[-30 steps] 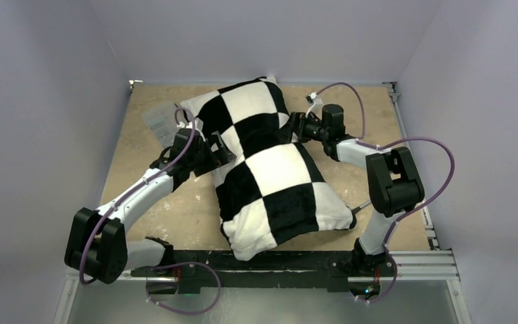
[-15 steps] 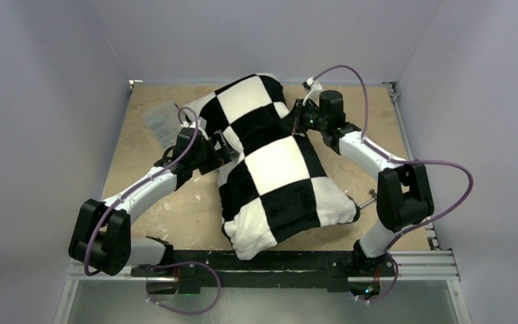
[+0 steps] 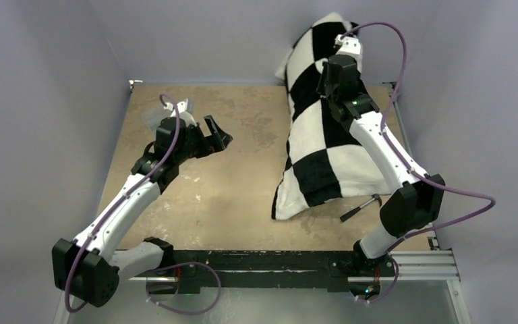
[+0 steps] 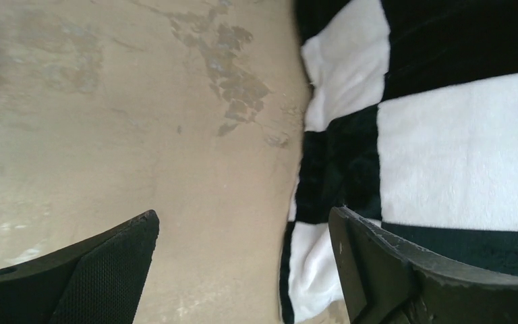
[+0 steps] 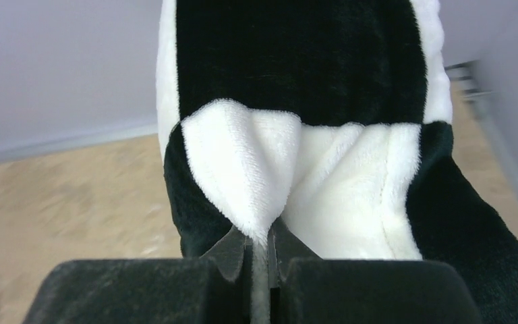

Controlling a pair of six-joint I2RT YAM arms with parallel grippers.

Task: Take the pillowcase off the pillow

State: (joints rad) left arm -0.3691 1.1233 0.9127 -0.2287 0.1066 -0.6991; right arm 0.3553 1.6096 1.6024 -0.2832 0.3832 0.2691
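Pillowcase (image 3: 317,155) hangs from my right end effector (image 5: 260,246)
I have it clamped on a white fold, the pillowcase's lower end resting on the counter (image 3: 229,196); my left end effector (image 3: 217,133) gapes left of the pillowcase.

The pillowcase (image 3: 310,142) hides the pillow completely from every view.

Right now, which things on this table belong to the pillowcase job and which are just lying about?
Job: black-and-white checkered plush pillowcase, bulging, its pillow unseen; right tool, shut on a pinch of it; left tool, open, holding nothing.
Lying about: flat clear plastic item at far left; thin dark rod-like item beside the pillowcase's near end.
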